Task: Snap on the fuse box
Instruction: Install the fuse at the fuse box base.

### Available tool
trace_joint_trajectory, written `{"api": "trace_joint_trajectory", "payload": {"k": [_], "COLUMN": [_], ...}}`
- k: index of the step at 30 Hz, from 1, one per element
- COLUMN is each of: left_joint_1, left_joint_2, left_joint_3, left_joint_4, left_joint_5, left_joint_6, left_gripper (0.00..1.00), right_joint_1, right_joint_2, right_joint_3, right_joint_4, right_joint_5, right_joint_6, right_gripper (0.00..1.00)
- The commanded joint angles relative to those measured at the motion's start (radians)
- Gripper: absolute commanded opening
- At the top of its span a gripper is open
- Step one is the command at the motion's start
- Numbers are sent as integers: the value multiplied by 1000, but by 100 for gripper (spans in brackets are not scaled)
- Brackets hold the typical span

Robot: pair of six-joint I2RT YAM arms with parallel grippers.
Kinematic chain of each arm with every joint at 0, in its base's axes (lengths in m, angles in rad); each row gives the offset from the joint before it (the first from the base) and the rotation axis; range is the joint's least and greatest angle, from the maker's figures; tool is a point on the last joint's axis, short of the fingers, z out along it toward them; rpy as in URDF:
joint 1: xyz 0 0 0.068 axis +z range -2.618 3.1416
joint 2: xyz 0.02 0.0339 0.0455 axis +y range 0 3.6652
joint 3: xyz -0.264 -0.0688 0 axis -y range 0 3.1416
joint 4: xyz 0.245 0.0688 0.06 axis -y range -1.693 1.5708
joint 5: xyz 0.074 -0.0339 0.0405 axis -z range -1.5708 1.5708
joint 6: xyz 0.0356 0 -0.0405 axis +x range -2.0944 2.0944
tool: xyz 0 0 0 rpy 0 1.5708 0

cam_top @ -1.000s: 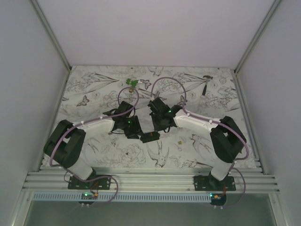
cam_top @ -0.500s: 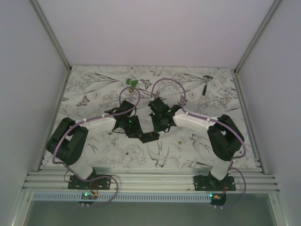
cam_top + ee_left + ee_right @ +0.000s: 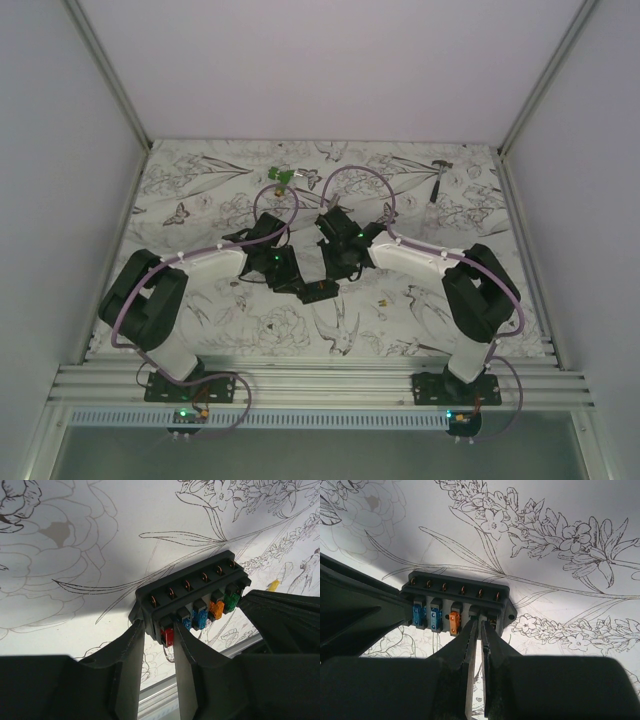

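Your left gripper (image 3: 159, 629) clamps fuse box (image 3: 192, 597) at red-fuse end. Your right gripper (image 3: 479, 626), jaws nearly closed, pinches front edge near other end. Box sits between 2 grippers, off worktop (image 3: 75, 570).

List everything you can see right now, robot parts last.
fuse box: one, black, mid-table between both grippers
fuses: five, one red, two blue, one orange, one green, in a row in the box
clip-like piece: one, green, far edge of the table
metal tool: one, grey, far right corner
small bit: one, yellow, right of the box
tablecloth: one, white with drawn flowers, under everything
left gripper: one, black, shut on the box's red-fuse end
right gripper: one, black, shut on the opposite end
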Motion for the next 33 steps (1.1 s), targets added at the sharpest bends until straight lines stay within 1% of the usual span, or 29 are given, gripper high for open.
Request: {"api": "trace_joint_trajectory", "payload": {"k": [1,8,12,15,19,27,33], "left_joint_1": [-3,-4,-4,-4,-4,-4,-3], "left_joint_2": [19,21,23,27,34,42,41], "left_joint_3": [10,12,15,16,19,19,13], "left_joint_4": [-26,-25,-26,-26,-26,-25,-27], "left_joint_5": [6,12,12,12,12,12,11], "left_joint_6": [12,13,15,18,20,26,27], "left_gripper": [31,31,31,31,30,28,26], "right_joint_1": [-6,-5,-6,-6,-6,-6,-9], "right_joint_2": [-3,31,58,89,129,182,232], "right_joint_3": [28,24,28,37,43,4,0], "right_joint_4": [7,3,-5,-36,-73,-151,-168], "right_joint_5": [-16,-26,-37,-25,-32,64,106], "right_joint_6": [14,11,8,7,-1,-18,-30], "right_gripper": [13,11,8,4,1,0,0]}}
